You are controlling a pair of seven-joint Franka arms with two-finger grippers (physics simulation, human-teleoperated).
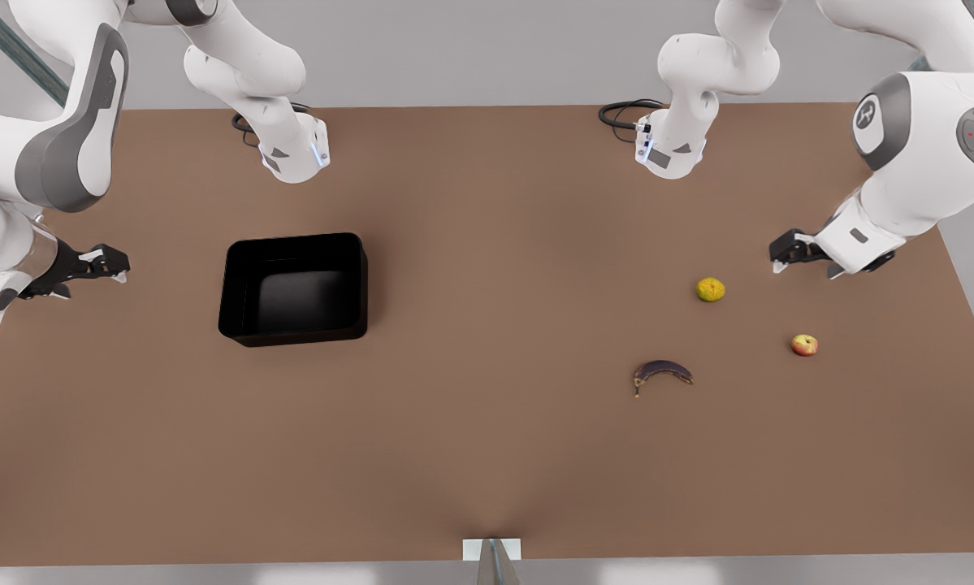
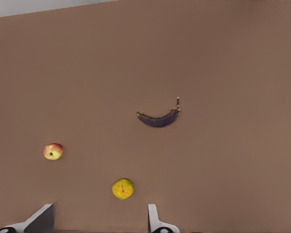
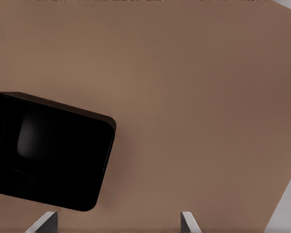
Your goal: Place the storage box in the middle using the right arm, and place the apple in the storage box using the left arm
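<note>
Nothing of the task looks done yet. The storage box (image 1: 294, 289) sits in the left half of the front view, left of the middle of the brown counter (image 1: 487, 455), and it has nothing in it. The apple (image 1: 804, 345) lies on the counter at the right side of the frame, well apart from the box. A bumpy yellow-green fruit (image 1: 710, 289) lies up and to the left of the apple, and a dark banana (image 1: 662, 373) lies lower and farther left. Both steps are still to do: moving the box to the middle, then putting the apple in it.

The right gripper (image 1: 111, 266) hangs at the left edge of the front view, level with the box and apart from it. In the right wrist view its fingers (image 3: 187, 221) stand wide open with nothing between them, and the box (image 3: 48, 155) lies off to one side, untouched.

The left gripper (image 1: 781, 250) hangs at the right of the front view, above the fruit. In the left wrist view its fingers (image 2: 153, 221) are also spread wide and hold nothing. There the yellow-green fruit (image 2: 122, 189) is nearest them, while the apple (image 2: 53, 151) and the banana (image 2: 159, 117) lie farther off.
</note>
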